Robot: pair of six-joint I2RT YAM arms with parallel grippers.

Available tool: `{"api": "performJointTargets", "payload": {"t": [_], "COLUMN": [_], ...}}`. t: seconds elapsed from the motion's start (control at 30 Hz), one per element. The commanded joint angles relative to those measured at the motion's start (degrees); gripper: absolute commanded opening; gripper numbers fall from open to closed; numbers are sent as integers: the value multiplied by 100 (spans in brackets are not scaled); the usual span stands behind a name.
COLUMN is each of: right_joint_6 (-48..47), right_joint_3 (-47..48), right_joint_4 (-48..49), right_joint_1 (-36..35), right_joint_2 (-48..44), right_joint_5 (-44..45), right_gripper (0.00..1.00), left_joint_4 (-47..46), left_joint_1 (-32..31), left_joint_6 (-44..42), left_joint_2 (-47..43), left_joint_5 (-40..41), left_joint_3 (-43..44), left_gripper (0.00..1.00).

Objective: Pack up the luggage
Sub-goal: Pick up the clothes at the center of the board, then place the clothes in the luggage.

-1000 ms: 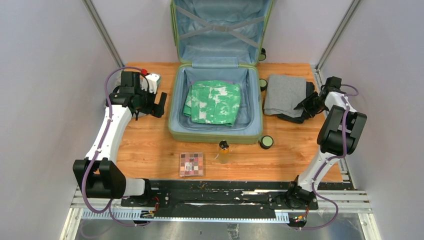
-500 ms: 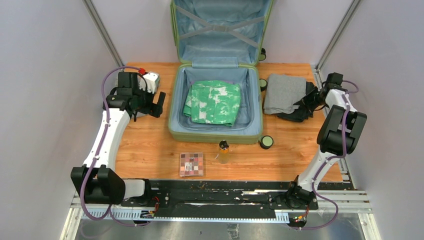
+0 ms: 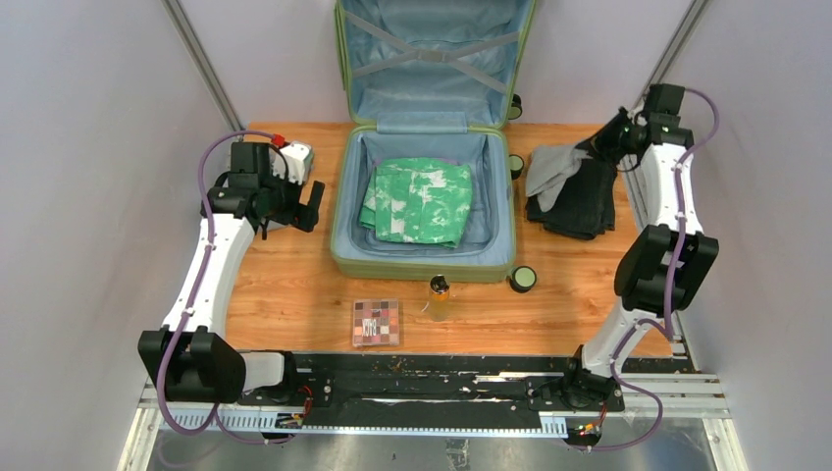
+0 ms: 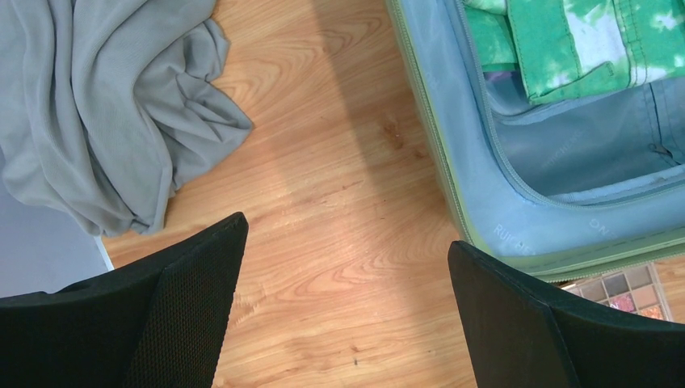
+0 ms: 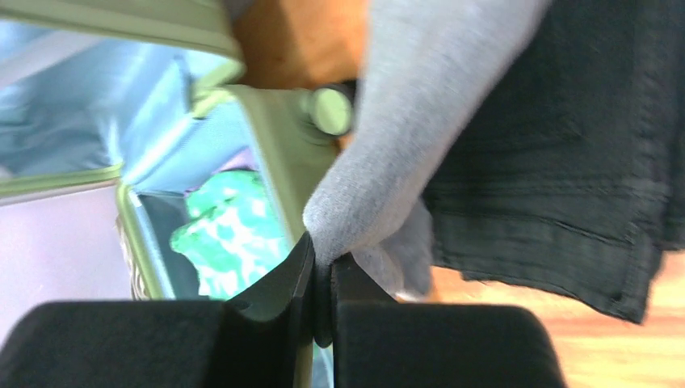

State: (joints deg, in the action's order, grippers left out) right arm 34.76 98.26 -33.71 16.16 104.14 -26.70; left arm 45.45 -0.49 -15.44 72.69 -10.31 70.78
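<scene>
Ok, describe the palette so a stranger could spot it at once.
Start at the open green suitcase in the middle of the table. Just in front of its near wall lies the palette: the flat checkered square, left of the upright bottle.

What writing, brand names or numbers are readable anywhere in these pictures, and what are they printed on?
"RUI": faint pale letters on the blue inner rim of the luggage, seen in the left wrist view; the letters that follow are too faint to read.
Another faint print further along that rim: unreadable.
Palette: a dark mark in its middle, too small to read.
No other text or numbers show.
</scene>
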Motion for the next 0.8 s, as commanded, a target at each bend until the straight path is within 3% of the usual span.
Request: {"api": "performJointTargets", "payload": {"t": [0.0, 0.43, 0.77], "right_joint_6": [0, 797, 1781], "right_joint_3": [1038, 4785, 4819], "right_joint_4": [-465, -1090, 869], "right_joint_1": [-598, -2573, -3570], "right_joint_2": [-259, 1464, 1860], "right_joint_5": [223, 478, 38], "right_gripper": [0, 0, 0], "left_joint_4": [99, 165, 172], "left_joint_1": [32, 32, 32], "left_joint_6": [-8, -67, -27], "left_joint_2": [-182, -367, -443], "left_joint_5": [-45, 9, 19], "left_joint_3": [67, 24, -23], "left_gripper": [100, 100, 100]}}
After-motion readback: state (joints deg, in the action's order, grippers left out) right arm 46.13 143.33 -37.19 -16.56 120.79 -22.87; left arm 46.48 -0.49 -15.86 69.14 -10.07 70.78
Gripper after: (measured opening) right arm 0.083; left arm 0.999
